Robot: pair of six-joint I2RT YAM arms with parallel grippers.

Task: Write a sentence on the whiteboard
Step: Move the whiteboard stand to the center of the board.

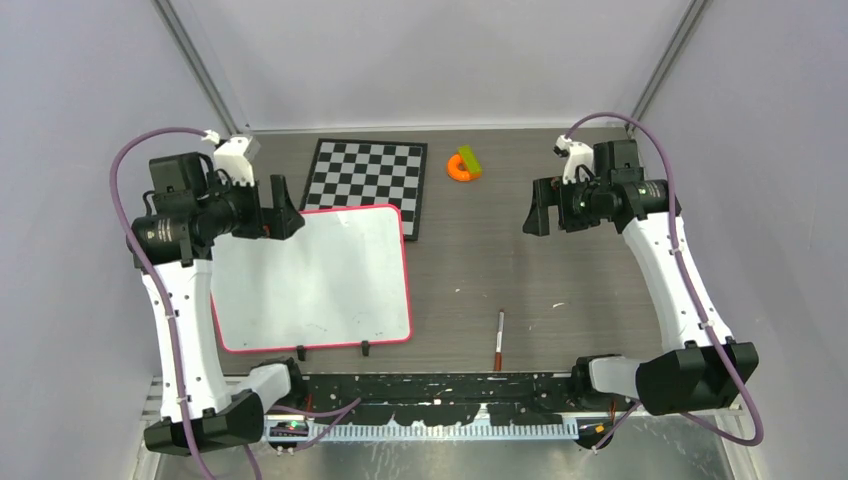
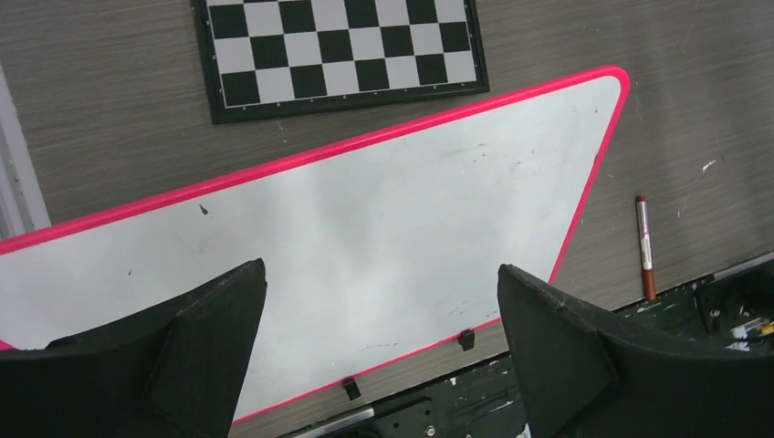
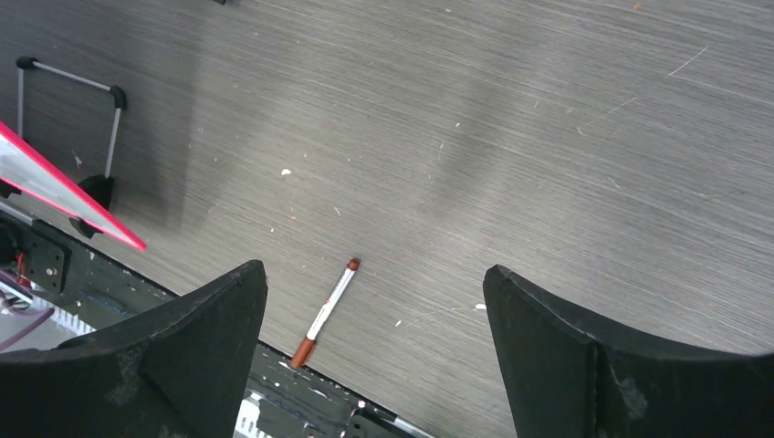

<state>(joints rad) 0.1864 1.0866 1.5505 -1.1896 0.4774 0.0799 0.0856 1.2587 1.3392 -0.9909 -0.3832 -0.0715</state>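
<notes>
Since the large flat white whiteboard with the thin pink-red rim (image 1: 320, 285) shows only faint smudges and no writing, I judge the task not yet begun: pen pickup and every word remain. It lies on the left of the grey wood-grain table (image 1: 480, 250), long axis running left to right, clipped edge toward my bases. Left pincer (image 2: 379, 283) hangs over it and right pincer (image 3: 374, 283) over bare table, behind and to the right of the slim white, brown-ended marker pen (image 1: 499, 340), which lies near-to-far; both have jaws apart and empty.
</notes>
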